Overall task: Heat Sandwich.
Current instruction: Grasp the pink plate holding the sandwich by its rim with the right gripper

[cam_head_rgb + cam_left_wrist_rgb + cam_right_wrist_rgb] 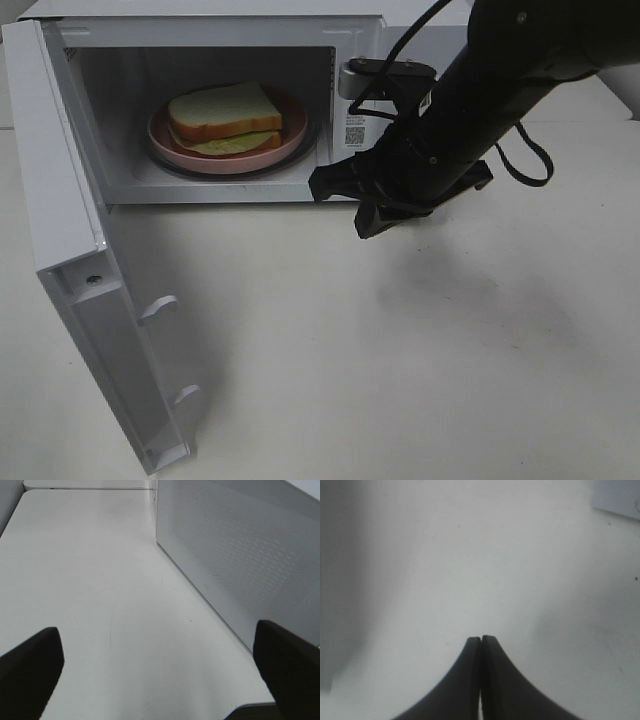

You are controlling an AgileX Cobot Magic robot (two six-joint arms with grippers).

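Note:
The sandwich, white bread with a tan crust, lies on a round pink plate inside the open microwave. My right gripper hangs above the table just in front of the oven's right front corner, outside the cavity. In the right wrist view its fingers are pressed together with nothing between them. My left gripper is out of the exterior high view. Its own camera shows the two dark fingers far apart and empty over the table, beside a white perforated panel of the microwave.
The microwave door swings out to the left and reaches the table's front. A white table spreads in front of the oven. The right arm's cables loop beside the control panel.

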